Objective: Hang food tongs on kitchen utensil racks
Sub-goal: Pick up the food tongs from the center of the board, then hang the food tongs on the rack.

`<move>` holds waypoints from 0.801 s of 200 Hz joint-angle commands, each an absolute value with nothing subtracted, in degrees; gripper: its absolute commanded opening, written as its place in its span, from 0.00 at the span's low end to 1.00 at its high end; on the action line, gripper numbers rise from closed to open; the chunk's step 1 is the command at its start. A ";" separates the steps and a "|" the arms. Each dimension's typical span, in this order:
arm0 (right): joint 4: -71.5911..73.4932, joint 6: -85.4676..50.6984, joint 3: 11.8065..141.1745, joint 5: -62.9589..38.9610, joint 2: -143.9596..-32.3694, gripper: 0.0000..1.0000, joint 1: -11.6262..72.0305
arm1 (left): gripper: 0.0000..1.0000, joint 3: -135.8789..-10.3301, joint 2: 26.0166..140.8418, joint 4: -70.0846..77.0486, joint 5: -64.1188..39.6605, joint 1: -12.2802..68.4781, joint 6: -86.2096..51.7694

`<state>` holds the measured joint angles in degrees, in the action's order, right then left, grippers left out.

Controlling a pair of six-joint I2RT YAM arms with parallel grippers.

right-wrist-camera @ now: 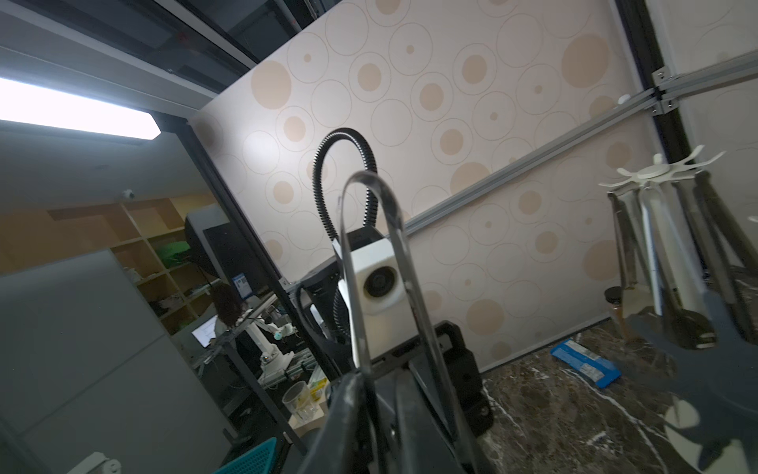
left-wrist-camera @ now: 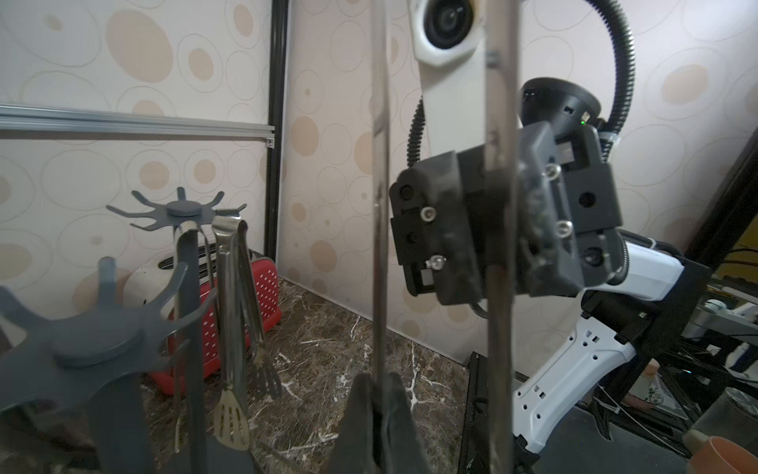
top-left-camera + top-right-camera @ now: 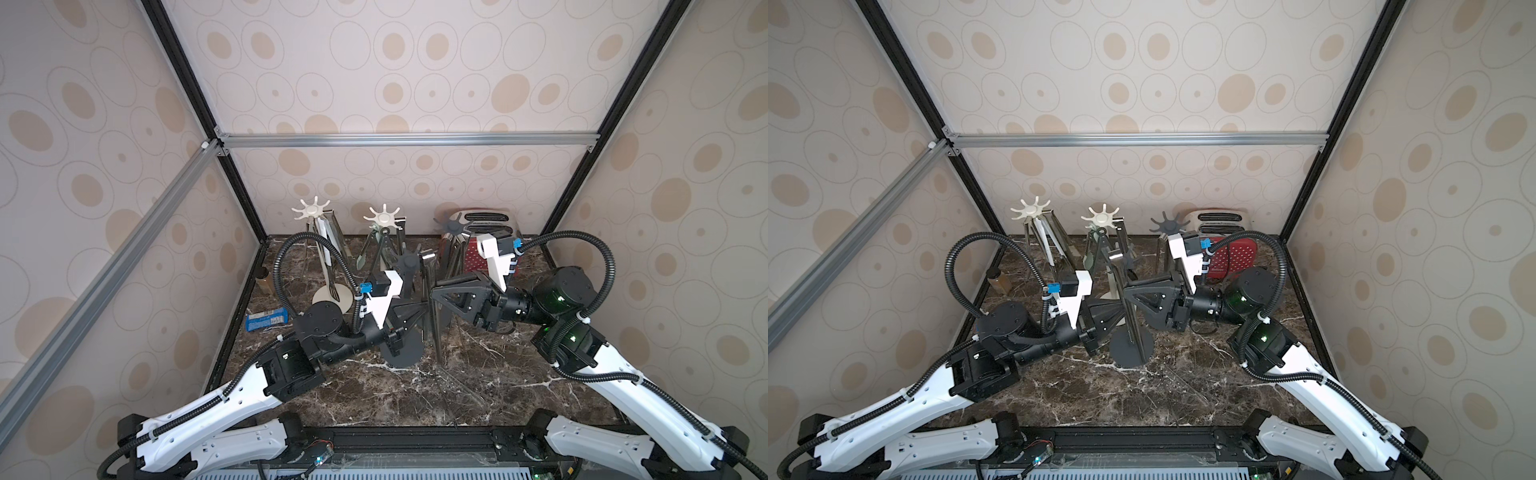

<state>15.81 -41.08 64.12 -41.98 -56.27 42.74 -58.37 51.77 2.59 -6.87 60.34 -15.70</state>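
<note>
Steel food tongs (image 3: 438, 336) are held upright in the air above mid-table beside the front dark grey utensil rack (image 3: 407, 262), loop end up (image 1: 369, 184). My left gripper (image 3: 424, 309) is shut on one thin arm of them (image 2: 379, 205), as the left wrist view shows at its jaws (image 2: 379, 381). From the opposite side, my right gripper (image 3: 434, 291) straddles the other arm (image 2: 498, 328); its jaws stand apart (image 1: 379, 385), with the arm against one finger. Two cream racks (image 3: 311, 210) (image 3: 382, 216) and a rear dark grey rack (image 3: 453, 226) carry hanging tongs.
A red and white toaster (image 3: 482, 220) stands at the back right behind the rear dark rack. A blue packet (image 3: 266, 320) and a small brown jar (image 3: 262, 280) lie along the left wall. The front rack's round base (image 3: 401, 353) sits just under my left gripper.
</note>
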 commanded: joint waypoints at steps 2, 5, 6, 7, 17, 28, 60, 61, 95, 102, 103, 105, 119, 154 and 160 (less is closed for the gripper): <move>13.52 -38.62 63.51 -38.65 -53.70 0.44 42.71 | 0.00 -59.39 48.60 -3.37 -0.17 60.47 -13.86; 13.15 -38.33 63.42 -38.48 -53.48 0.47 42.71 | 0.00 -59.60 48.34 -4.22 0.55 60.47 -13.76; 12.99 -38.19 63.39 -38.40 -53.42 0.47 42.71 | 0.00 -59.64 48.30 -4.48 0.76 60.47 -13.74; 12.87 -38.08 63.34 -38.32 -53.34 0.48 42.67 | 0.00 -59.70 48.19 -4.70 0.95 60.42 -13.68; 11.41 -37.11 63.24 -37.67 -52.51 0.53 42.71 | 0.00 -60.27 47.42 -7.48 2.80 60.47 -13.50; 9.55 -35.92 63.02 -36.76 -51.45 0.57 42.70 | 0.00 -60.92 46.69 -10.43 4.73 60.47 -13.45; 3.26 -31.80 62.67 -33.41 -48.00 0.60 42.67 | 0.00 -63.63 45.61 -20.40 10.45 60.38 -13.34; 3.08 -31.72 62.67 -33.32 -47.90 0.60 42.69 | 0.00 -63.72 45.61 -20.75 10.59 60.38 -13.35; -2.67 -28.01 62.93 -30.47 -45.07 0.60 42.71 | 0.00 -65.57 46.02 -28.98 15.01 60.14 -14.09; -3.58 -27.46 63.08 -30.20 -44.85 0.60 42.70 | 0.00 -65.94 46.40 -30.13 15.71 60.04 -14.19; -3.72 -27.35 63.09 -30.13 -44.79 0.60 42.71 | 0.00 -66.01 46.45 -30.27 15.85 60.04 -14.22; -3.94 -27.29 63.15 -30.10 -44.71 0.60 42.71 | 0.00 -66.12 46.50 -30.55 16.03 59.96 -14.21; -5.04 -26.68 63.29 -29.77 -44.51 0.60 42.68 | 0.00 -66.55 47.25 -31.66 16.77 59.50 -14.14; -5.92 -26.19 62.89 -29.54 -44.14 0.60 42.71 | 0.00 -67.13 49.83 -30.75 14.01 57.68 -14.04; -6.06 -26.10 62.91 -29.45 -44.12 0.60 42.71 | 0.00 -67.12 50.39 -30.44 13.69 57.58 -13.92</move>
<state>-4.82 -27.64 62.98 -30.26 -44.69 42.70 -64.34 48.88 -29.56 14.17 58.46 -14.70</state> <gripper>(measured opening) 0.601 0.056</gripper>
